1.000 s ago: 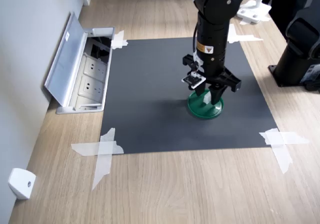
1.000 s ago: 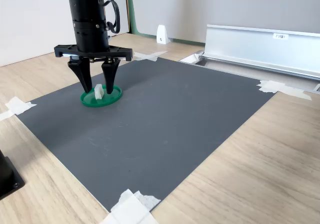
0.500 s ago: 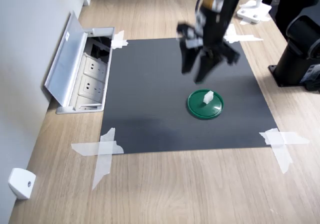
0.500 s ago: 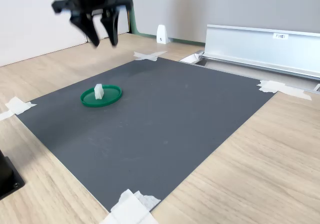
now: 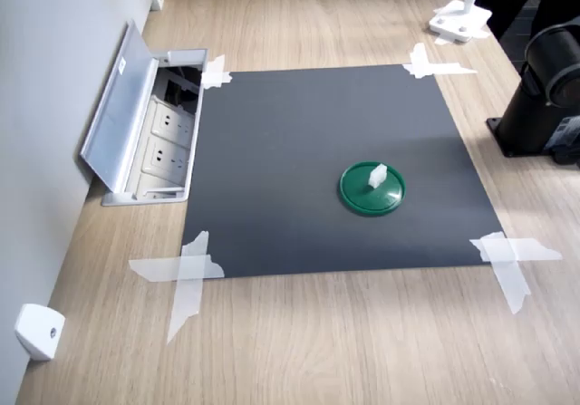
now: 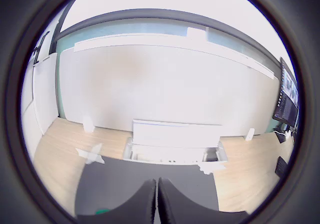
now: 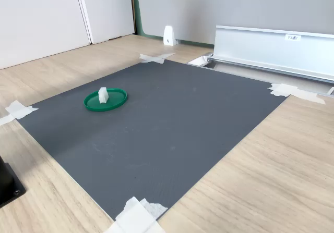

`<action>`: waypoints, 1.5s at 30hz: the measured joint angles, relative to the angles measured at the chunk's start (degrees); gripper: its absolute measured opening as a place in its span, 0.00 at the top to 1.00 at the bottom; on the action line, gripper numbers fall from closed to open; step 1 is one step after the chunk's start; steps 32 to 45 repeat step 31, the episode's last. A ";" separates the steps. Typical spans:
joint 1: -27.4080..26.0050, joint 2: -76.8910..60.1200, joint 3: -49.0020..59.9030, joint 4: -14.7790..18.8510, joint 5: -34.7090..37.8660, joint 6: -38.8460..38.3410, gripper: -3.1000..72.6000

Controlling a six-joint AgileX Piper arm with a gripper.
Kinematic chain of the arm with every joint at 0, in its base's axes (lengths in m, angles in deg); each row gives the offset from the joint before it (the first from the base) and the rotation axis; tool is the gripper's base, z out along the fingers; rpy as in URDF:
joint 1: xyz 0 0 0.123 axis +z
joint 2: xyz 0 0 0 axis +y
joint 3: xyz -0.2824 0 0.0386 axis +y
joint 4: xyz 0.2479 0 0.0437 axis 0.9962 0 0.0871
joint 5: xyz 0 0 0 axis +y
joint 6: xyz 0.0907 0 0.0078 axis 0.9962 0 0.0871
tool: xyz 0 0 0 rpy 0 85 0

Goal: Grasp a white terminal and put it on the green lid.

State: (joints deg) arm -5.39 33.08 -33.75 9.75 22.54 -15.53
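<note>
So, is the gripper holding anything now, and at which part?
Nothing is held. In the wrist view the gripper is shut with nothing between its fingers, and the white terminal sits on the green lid.

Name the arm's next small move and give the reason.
Probably none beyond holding clear or parking. The white terminal already stands on the green lid in both exterior views, with nothing touching it. In the wrist view the gripper is high above the mat, its jaws shut and empty.
</note>
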 joint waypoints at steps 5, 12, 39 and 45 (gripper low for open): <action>-0.12 -12.29 13.12 -0.21 -6.98 0.06 0.97; -0.12 -28.20 25.07 -0.21 -14.28 0.06 0.97; -0.12 -33.67 27.98 -0.21 -12.63 0.06 0.97; -0.12 -33.67 27.98 -0.21 -12.63 0.06 0.97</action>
